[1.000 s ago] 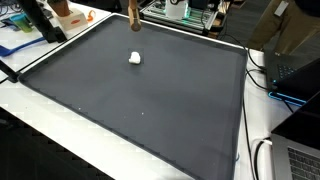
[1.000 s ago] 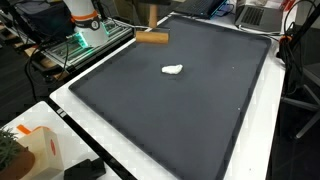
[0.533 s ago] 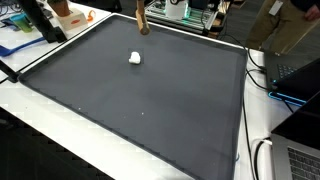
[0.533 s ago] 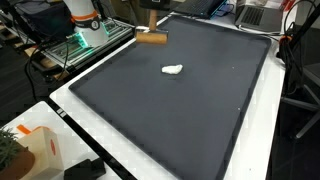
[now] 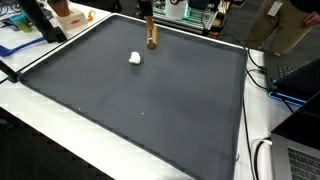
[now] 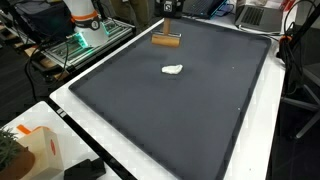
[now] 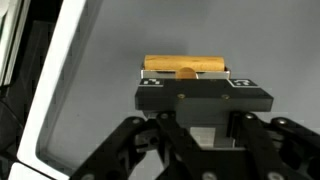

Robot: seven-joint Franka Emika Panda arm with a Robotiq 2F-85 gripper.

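My gripper point(image 5: 150, 28) hangs over the far part of a dark grey mat point(image 5: 150, 110) and is shut on a small wooden roller point(image 5: 151, 41). In an exterior view the roller point(image 6: 166, 41) lies level under the gripper point(image 6: 168, 28), well above the mat point(image 6: 180, 110). In the wrist view the roller point(image 7: 185, 66) shows as a tan bar beyond the black gripper body point(image 7: 186, 80); the fingertips are mostly hidden. A small white crumpled lump point(image 5: 135, 58) lies on the mat near the roller, apart from it, and also shows in the other exterior view point(image 6: 173, 70).
The mat lies on a white table point(image 5: 60, 130). An orange-and-white box point(image 6: 35, 148) stands at a table corner. The robot base point(image 6: 84, 22) is beside a wire rack. Laptops and cables point(image 5: 290, 75) crowd one side. A person point(image 5: 295, 20) stands behind.
The gripper has carried the wooden roller from the mat's far edge inward over the mat, closer to the white lump. The lump has not moved.
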